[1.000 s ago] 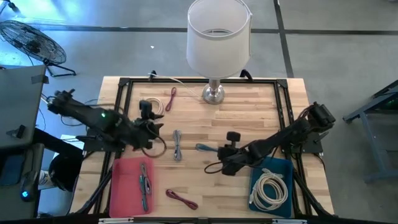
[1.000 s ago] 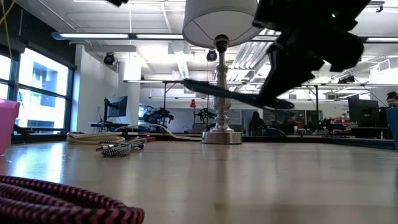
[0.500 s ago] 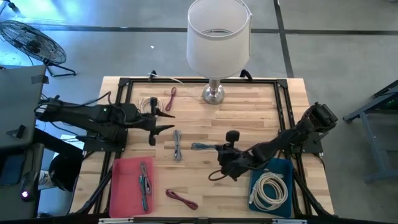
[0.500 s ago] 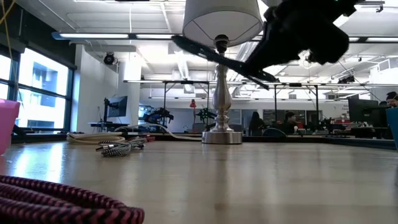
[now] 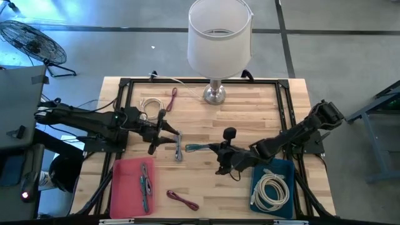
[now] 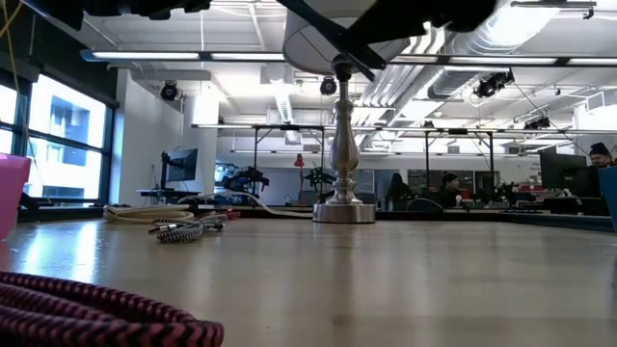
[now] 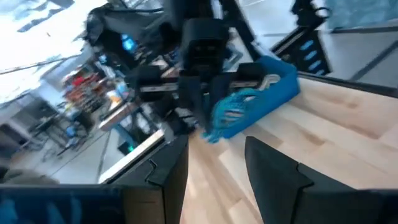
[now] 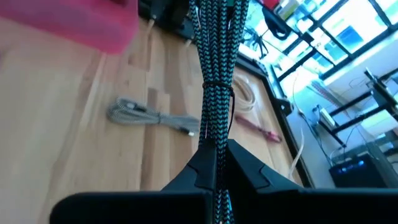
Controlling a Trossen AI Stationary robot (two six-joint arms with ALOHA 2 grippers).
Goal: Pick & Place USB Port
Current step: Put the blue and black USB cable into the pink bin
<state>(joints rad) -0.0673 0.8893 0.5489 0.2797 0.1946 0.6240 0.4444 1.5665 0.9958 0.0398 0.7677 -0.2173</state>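
The right pincer [image 5: 215, 150], at frame center, pinches the teal cable [image 5: 199, 147] above the tabletop [image 5: 250, 112]. Left pincer [image 5: 164, 130] is spread. Carry it steadily to the blue bin [image 5: 284, 170].

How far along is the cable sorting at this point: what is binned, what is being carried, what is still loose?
Done: a cable lies in the pink tray and a white one in the blue bin. In hand: the right gripper is shut on a teal cable, lifted off the table; the left gripper is open over the grey cable. Left: grey cable, two red cables and a beige one.
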